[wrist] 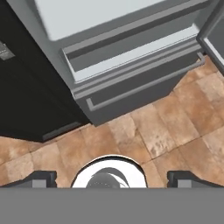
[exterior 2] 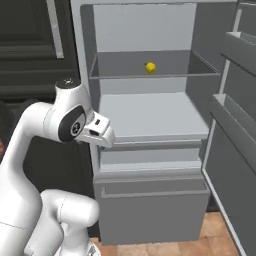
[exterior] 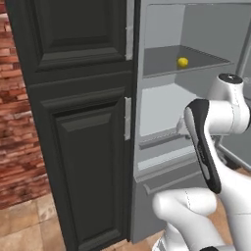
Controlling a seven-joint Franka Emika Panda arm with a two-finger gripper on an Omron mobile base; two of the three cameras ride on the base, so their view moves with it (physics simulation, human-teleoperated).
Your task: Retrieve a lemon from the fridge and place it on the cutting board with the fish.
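- Fridge (exterior 2: 150,125): its door stands swung open to my right, so the opening step looks done. The interior is ahead of and above my gripper.
- Lemon (exterior 2: 150,67): 1 counted. It sits untouched on the upper shelf (exterior 2: 155,75), toward the front, well above and forward of my gripper. I judge the pick not yet begun.
- Gripper (wrist: 112,177): my 2 fingertips stand spread to their widest with nothing between them. In the hand view it points down at the tiled floor (wrist: 175,118) in front of the fridge's lower drawer (wrist: 140,83), well apart from the lemon.
- Cutting board and fish: I cannot report on either from here, so the placement step is wholly outstanding in my judgement.
- Remaining work, as I judge it: raise and turn my gripper toward the upper shelf, close on the lemon, withdraw it, carry it to the board and set it down.
- Count inside the fridge: 1 lemon, 2 pale shelves visible, 1 drawer below them. I see no other food item.
- Count on the open door (exterior 2: 235,100): at least 2 door bins, to the right of my gripper; both appear bare.
- Black cabinet (exterior: 83,122): 1 tall unit with 2 panelled doors, to the left of my gripper.
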